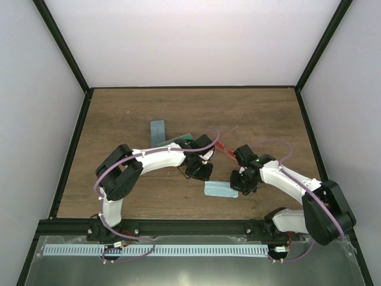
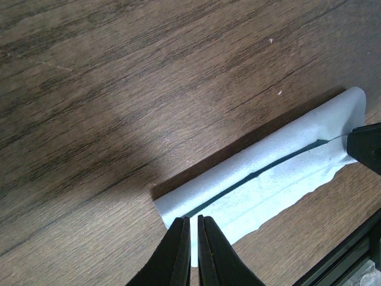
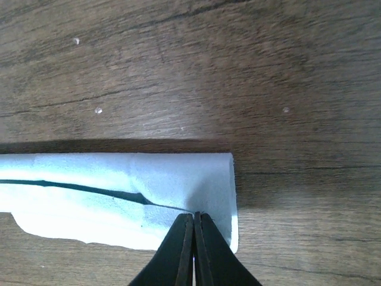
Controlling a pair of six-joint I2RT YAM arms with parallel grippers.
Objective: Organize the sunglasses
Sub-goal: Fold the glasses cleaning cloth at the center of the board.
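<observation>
A light-blue cloth (image 1: 219, 190) lies folded into a long strip near the table's front middle. My left gripper (image 2: 191, 219) is shut at one end of the cloth (image 2: 268, 173), right where its dark fold seam ends. At the other end my right gripper (image 3: 194, 214) is shut on the top flap of the cloth (image 3: 149, 185). The red-framed sunglasses (image 1: 227, 152) lie just behind, between the two wrists and partly hidden by them. Seen from above, the left gripper (image 1: 202, 177) and the right gripper (image 1: 241, 186) flank the strip.
A grey-blue oblong case (image 1: 158, 131) lies behind the left arm. A teal case (image 1: 181, 140) is half hidden under that arm. Black frame rails border the wooden table (image 1: 131, 107), and the front rail (image 1: 190, 226) runs close to the cloth.
</observation>
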